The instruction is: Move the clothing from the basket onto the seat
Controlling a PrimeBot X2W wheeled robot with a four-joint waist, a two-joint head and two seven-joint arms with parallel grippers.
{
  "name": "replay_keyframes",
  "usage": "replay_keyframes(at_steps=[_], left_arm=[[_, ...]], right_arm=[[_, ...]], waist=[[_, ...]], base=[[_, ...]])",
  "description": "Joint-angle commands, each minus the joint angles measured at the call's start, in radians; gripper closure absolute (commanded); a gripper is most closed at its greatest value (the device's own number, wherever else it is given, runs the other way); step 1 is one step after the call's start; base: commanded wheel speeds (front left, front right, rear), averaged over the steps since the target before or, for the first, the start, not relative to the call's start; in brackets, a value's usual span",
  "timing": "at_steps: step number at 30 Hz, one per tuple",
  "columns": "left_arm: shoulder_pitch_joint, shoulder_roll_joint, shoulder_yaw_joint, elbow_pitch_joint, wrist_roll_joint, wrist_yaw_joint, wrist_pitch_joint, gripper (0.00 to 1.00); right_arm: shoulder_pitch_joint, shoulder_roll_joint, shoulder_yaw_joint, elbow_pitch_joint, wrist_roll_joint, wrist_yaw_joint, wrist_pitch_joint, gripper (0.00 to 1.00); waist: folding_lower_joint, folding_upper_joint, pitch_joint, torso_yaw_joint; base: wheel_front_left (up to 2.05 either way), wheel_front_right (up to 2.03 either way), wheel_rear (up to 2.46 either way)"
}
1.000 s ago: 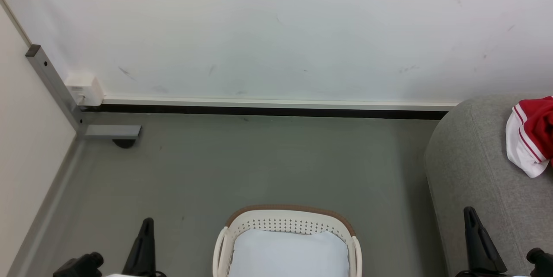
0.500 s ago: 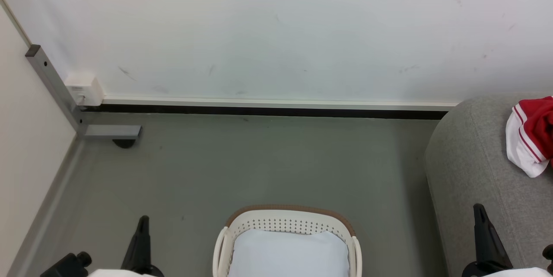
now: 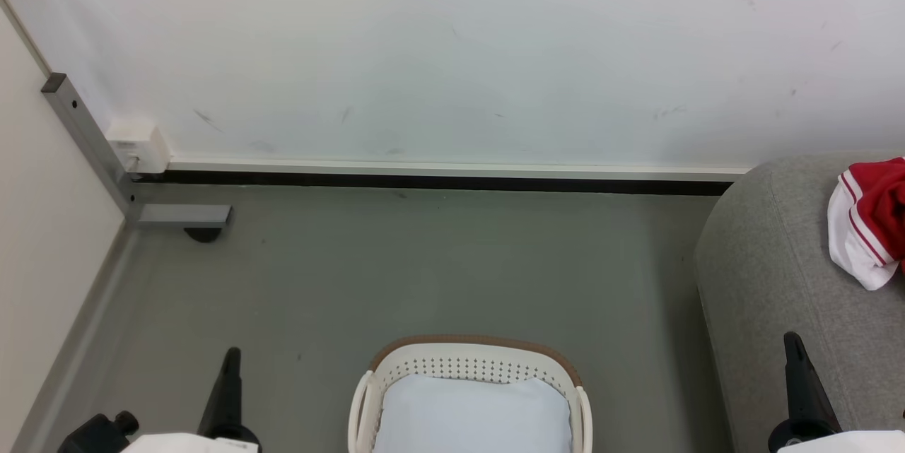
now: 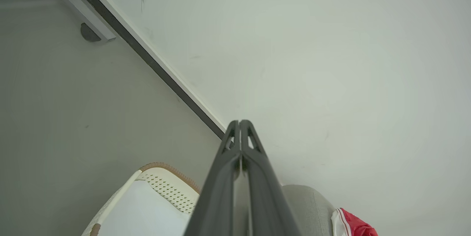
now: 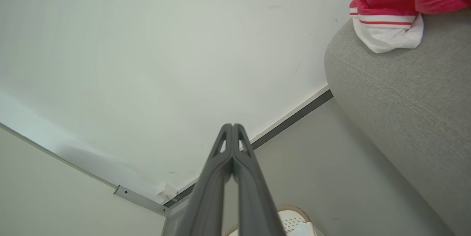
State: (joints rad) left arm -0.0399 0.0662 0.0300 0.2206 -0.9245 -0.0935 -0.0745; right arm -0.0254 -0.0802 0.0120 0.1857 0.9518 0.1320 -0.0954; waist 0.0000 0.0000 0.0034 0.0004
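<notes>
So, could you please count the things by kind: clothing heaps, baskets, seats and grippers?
clothing heap: 1
basket: 1
seat: 1
grippers: 2, the left gripper and the right gripper
total: 5

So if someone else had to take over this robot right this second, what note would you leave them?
Left gripper: shut, empty, left of the laundry basket.
Right gripper: shut, empty, by the grey seat.
Red-and-white clothing lies on the seat.
Basket shows a bare pale bottom; its near part is out of frame.
Done: transfer looks finished.
Left: check that hidden part.
</notes>
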Motion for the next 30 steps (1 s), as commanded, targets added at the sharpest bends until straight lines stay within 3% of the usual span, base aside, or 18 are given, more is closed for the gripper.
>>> replay_keyframes(at_steps=[1,30], left_arm=[[-0.025,0.001,0.010,-0.006,-0.039,-0.006,0.009,1.00],[-0.047,-0.006,0.045,0.008,-0.336,-0.022,0.092,1.00]], right_arm=[[-0.030,-0.007,-0.009,-0.007,0.036,-0.001,0.007,1.00],[-0.056,0.000,-0.050,0.022,0.331,-0.001,0.089,1.00]], waist=[[0.0000,0.0000,0.000,0.000],[0.0000,0.0000,0.000,0.000]], base=[[0.00,0.00,0.00],[0.00,0.00,0.00]])
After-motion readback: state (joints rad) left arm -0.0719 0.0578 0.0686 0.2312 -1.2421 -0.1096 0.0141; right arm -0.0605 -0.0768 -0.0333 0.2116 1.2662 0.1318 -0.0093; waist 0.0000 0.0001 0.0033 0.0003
